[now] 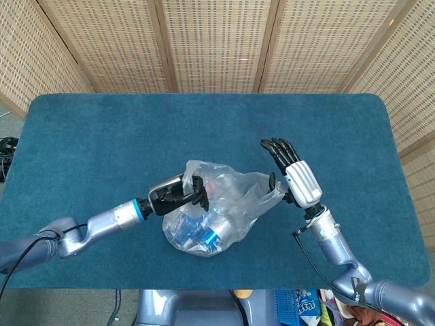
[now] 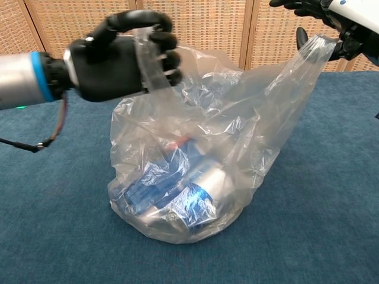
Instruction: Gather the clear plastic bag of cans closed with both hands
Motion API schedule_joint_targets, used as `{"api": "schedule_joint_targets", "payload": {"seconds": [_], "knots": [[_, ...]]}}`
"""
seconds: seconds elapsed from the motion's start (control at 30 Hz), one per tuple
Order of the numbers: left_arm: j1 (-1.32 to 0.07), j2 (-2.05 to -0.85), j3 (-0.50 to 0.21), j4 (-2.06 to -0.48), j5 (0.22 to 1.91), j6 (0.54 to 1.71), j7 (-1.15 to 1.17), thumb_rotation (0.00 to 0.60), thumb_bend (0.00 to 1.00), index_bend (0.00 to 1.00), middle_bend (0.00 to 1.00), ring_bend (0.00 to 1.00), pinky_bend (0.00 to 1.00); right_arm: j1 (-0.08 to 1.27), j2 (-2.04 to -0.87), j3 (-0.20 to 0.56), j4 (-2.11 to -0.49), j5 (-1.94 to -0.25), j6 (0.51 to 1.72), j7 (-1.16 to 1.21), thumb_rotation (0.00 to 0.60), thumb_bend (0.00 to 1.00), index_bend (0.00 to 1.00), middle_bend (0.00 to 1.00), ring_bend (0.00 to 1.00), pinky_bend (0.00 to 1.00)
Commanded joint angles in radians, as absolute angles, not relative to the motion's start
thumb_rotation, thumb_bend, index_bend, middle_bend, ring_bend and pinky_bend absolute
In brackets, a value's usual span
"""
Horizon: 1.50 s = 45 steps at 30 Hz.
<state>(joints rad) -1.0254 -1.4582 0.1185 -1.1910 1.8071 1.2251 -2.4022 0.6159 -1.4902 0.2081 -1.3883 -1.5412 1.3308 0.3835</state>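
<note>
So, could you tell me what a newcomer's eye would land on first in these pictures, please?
Probably the clear plastic bag, crumpled at mid-table on the blue cloth, with blue cans showing through its bottom. Next, the black left hand gripping one upper edge of the bag, fingers curled over the film. Opposite, the right hand holds the other corner up, pinched at the thumb, its other fingers spread.

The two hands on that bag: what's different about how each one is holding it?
The left hand has its fingers curled into a fist around its edge of the clear plastic bag; the right hand pinches its corner with fingers pointing straight. The left shows a black palm, the right a white back. Both hold the bag's top up.
</note>
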Motion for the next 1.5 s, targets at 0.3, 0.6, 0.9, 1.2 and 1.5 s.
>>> {"api": "schedule_joint_targets", "payload": {"seconds": [0.3, 0.6, 0.9, 1.2, 1.5], "knots": [[-0.992, -1.443, 0.196, -1.130, 1.846, 1.266, -2.362, 0.600, 0.19, 0.00, 0.00, 0.00, 0.00, 0.620, -1.498, 0.206, -1.385, -1.549, 1.330, 0.376, 0.600, 0.84, 0.00, 0.12, 0.00, 0.00], [-1.047, -1.466, 0.178, -1.168, 1.853, 1.275, -2.398, 0.600, 0.19, 0.00, 0.00, 0.00, 0.00, 0.620, -1.475, 0.207, -1.422, -1.558, 1.333, 0.388, 0.600, 0.84, 0.00, 0.12, 0.00, 0.00], [-1.048, -1.452, 0.182, -1.187, 1.824, 1.258, -2.333, 0.600, 0.19, 0.00, 0.00, 0.00, 0.00, 0.648, -1.424, 0.230, -1.531, -1.576, 1.313, 0.332, 0.600, 0.84, 0.00, 0.12, 0.00, 0.00], [-1.052, -1.421, 0.180, -1.235, 1.823, 1.277, -2.275, 0.600, 0.19, 0.00, 0.00, 0.00, 0.00, 0.692, -1.409, 0.264, -1.620, -1.557, 1.267, 0.241, 0.600, 0.84, 0.00, 0.12, 0.00, 0.00], [-1.041, -1.357, 0.175, -1.310, 1.842, 1.343, -2.185, 0.600, 0.19, 0.00, 0.00, 0.00, 0.00, 0.750, -1.404, 0.325, -1.691, -1.503, 1.212, 0.153, 0.600, 0.84, 0.00, 0.12, 0.00, 0.00]]}}
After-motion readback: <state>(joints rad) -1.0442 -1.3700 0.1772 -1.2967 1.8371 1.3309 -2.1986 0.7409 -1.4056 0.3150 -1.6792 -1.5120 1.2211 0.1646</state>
